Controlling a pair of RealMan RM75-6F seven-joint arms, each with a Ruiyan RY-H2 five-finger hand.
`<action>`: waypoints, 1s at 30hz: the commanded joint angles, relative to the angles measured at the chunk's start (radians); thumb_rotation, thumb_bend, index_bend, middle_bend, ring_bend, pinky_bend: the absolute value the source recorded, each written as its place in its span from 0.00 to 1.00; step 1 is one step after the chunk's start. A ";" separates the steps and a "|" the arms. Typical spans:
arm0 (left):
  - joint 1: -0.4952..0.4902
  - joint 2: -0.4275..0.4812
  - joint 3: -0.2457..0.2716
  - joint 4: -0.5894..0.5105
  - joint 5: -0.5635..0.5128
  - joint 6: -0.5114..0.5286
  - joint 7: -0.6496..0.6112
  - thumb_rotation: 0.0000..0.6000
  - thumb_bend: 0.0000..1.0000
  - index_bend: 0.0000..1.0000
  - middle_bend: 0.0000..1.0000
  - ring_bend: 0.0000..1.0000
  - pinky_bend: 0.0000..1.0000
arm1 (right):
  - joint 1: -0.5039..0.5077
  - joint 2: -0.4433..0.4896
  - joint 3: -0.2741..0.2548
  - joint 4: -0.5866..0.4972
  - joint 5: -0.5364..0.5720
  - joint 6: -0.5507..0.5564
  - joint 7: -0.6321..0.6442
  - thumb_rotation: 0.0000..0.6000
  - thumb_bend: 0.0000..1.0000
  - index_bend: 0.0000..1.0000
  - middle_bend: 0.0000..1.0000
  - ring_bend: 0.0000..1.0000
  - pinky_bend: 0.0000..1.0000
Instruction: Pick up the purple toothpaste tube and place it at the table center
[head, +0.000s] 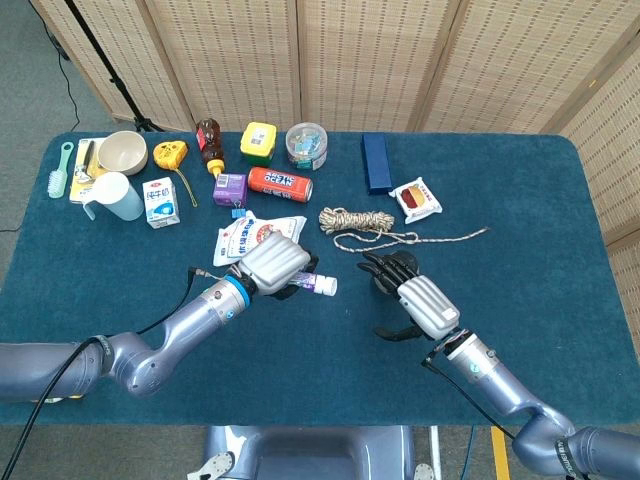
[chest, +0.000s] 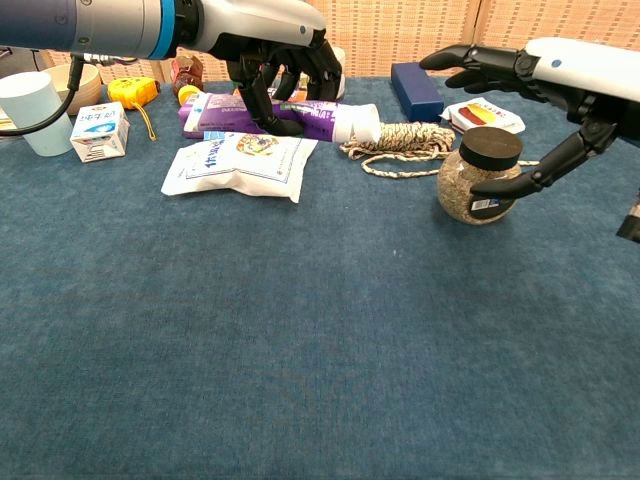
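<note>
My left hand (head: 272, 264) (chest: 270, 50) holds the purple toothpaste tube (chest: 290, 117) level above the white snack packet (chest: 243, 159). The tube's white cap (head: 326, 286) (chest: 358, 124) points to the right, out past the fingers. In the head view only the cap end of the tube shows. My right hand (head: 424, 303) (chest: 545, 70) is open with fingers spread, raised above a glass jar with a black lid (chest: 476, 176), well clear of the tube.
A coiled rope (head: 358, 222) lies behind the jar. Along the far side stand a blue box (head: 376, 161), red-and-white packet (head: 417, 198), orange can (head: 280, 183), purple box (head: 230, 188), milk carton (head: 160, 201), cup (head: 117, 196) and bowl (head: 122, 152).
</note>
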 joint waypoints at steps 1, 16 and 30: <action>0.011 0.001 -0.008 -0.005 0.014 0.012 -0.006 1.00 0.99 0.48 0.48 0.56 0.60 | -0.010 0.001 0.010 0.006 0.027 0.000 0.050 1.00 0.25 0.00 0.00 0.00 0.00; 0.032 -0.003 -0.040 0.004 0.006 0.019 0.004 1.00 0.99 0.48 0.50 0.57 0.60 | -0.045 -0.023 0.054 0.041 0.111 -0.027 0.374 0.61 0.00 0.00 0.00 0.00 0.00; 0.035 -0.017 -0.056 -0.004 -0.005 0.053 0.054 1.00 0.98 0.48 0.51 0.58 0.61 | -0.084 -0.075 0.115 0.073 0.197 -0.024 0.562 0.57 0.00 0.00 0.00 0.00 0.00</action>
